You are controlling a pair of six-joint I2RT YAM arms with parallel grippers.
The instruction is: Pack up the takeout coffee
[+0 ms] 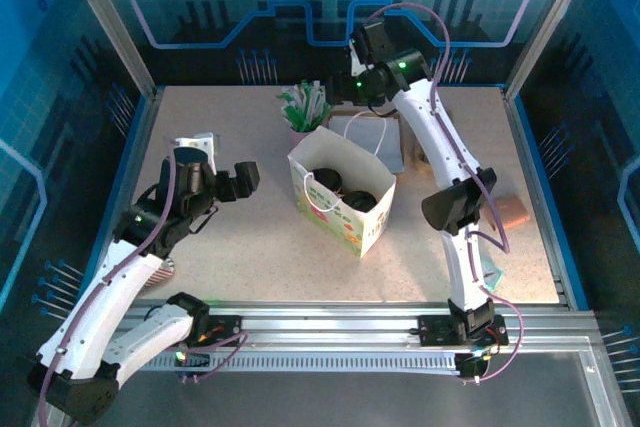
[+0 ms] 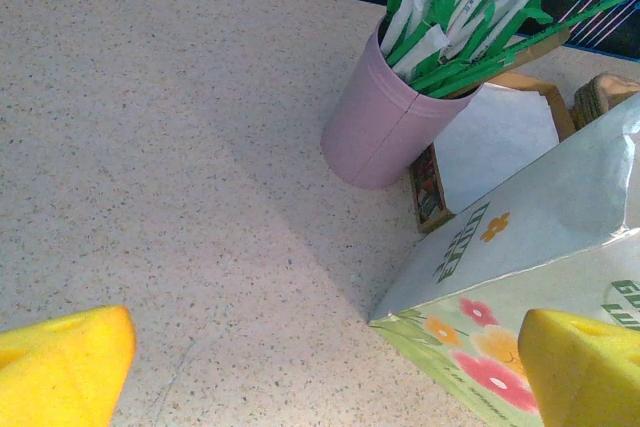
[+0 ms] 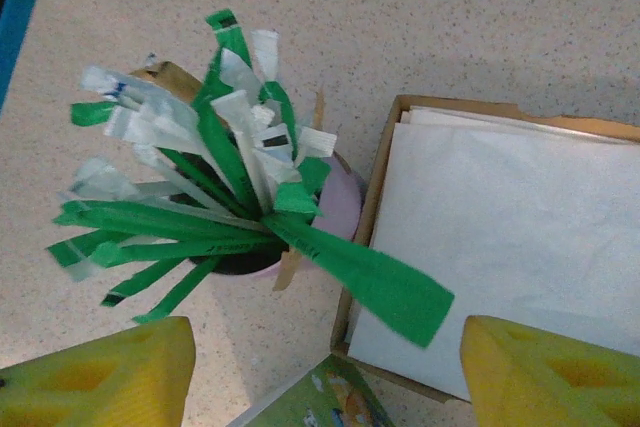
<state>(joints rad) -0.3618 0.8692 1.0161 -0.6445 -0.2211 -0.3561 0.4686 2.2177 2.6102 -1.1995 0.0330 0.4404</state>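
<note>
Down inside paper bag: black lid, anything beneath hidden by bag walls. Left of bag: left gripper, jaws spread, empty, bare table around. Behind bag: right gripper released wide over pink cup of sachets, box edge close.

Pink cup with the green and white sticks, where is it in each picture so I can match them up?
Top external: the pink cup stands near the back, just behind the flowery paper bag.
Left wrist: the cup is in the upper middle, left of the bag.
Right wrist: the cup is left of centre, seen from above.
Shared landmark: the flowery paper bag; in the right wrist view its corner peeks in at the bottom edge.
</note>
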